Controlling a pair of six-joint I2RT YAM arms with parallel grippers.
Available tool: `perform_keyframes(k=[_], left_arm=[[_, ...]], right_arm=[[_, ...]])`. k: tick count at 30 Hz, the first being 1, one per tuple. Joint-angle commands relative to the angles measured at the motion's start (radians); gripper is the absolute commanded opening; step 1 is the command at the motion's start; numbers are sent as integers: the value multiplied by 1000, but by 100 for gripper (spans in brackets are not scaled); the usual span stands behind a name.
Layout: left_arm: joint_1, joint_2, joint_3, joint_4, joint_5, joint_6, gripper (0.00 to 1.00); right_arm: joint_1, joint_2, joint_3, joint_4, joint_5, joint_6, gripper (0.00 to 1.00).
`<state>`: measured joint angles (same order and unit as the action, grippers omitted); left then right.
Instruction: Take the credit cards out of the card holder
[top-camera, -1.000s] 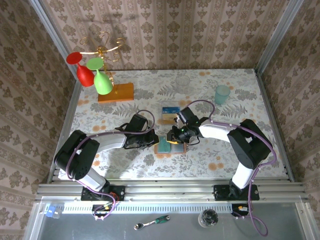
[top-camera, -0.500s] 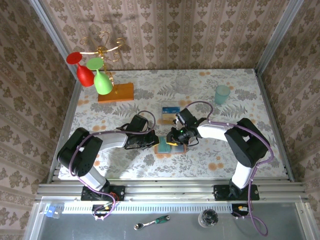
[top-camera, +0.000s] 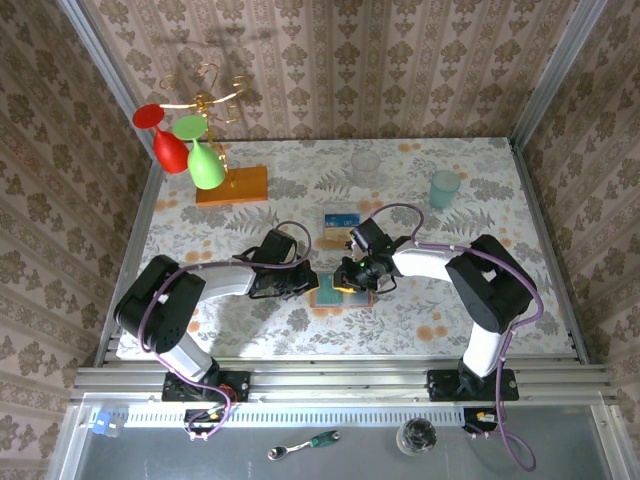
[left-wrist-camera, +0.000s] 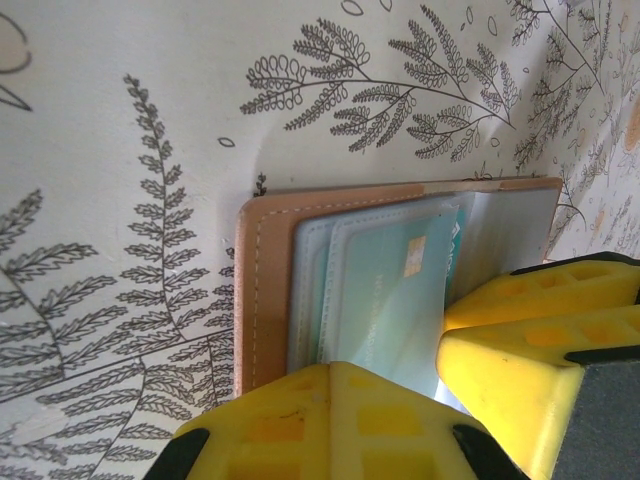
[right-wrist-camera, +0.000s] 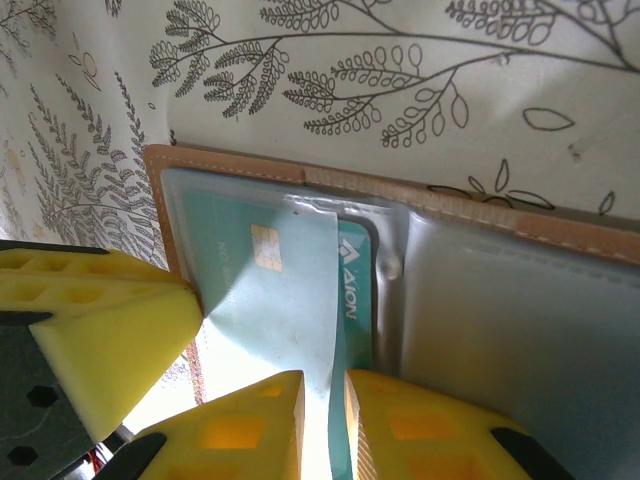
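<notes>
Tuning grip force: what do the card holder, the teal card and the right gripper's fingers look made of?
Card holder: stitched tan rim, likely leather or leatherette; pockets look soft translucent plastic. Teal card: smooth rigid-looking plastic, gold chip. Right gripper fingers: matte yellow moulded plastic or rubber.

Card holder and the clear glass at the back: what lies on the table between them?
A small clear box with something blue inside lies on the cloth between the card holder and the glass; the top external view shows it.
</notes>
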<state>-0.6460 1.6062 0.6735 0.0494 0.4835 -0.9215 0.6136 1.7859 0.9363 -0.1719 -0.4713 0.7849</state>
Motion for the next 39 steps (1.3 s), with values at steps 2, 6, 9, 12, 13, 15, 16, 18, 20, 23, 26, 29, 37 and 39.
perform_keyframes(k=[2, 6, 9, 12, 13, 15, 16, 18, 20, 23, 26, 29, 37, 39], left_arm=[[7, -6, -9, -43, -6, 27, 0], [7, -8, -6, -49, -8, 27, 0], [6, -11, -5, -51, -8, 29, 0], [8, -15, -2, -55, -8, 30, 0], [9, -16, 1, -59, -8, 31, 0], [8, -21, 7, -66, -10, 34, 0], [8, -24, 10, -71, -10, 34, 0], [10, -33, 18, -80, -11, 37, 0], [9, -42, 29, -91, -11, 40, 0], [8, -52, 45, -104, -8, 44, 0], [0, -54, 61, -116, -4, 47, 0], [-14, -47, 73, -118, -4, 46, 0], [-46, 4, 68, -77, 3, 23, 0], [-51, 16, 66, -72, 7, 21, 0]], right_arm=[[5, -16, 17, -86, 63, -22, 21], [5, -25, 20, -86, 69, -22, 21], [5, -32, 27, -96, 74, -26, 21], [5, -39, 32, -106, 74, -29, 21], [5, -42, 34, -109, 74, -29, 21], [5, -48, 36, -112, 74, -30, 21], [5, -49, 38, -116, 72, -31, 21], [5, -54, 38, -118, 72, -30, 21], [5, -64, 36, -112, 71, -31, 21], [5, -78, 36, -113, 76, -31, 22], [5, -87, 33, -113, 79, -30, 22], [4, -87, 30, -108, 76, -27, 22], [3, -85, 16, -95, 69, -21, 23], [3, -81, 17, -95, 69, -21, 23]])
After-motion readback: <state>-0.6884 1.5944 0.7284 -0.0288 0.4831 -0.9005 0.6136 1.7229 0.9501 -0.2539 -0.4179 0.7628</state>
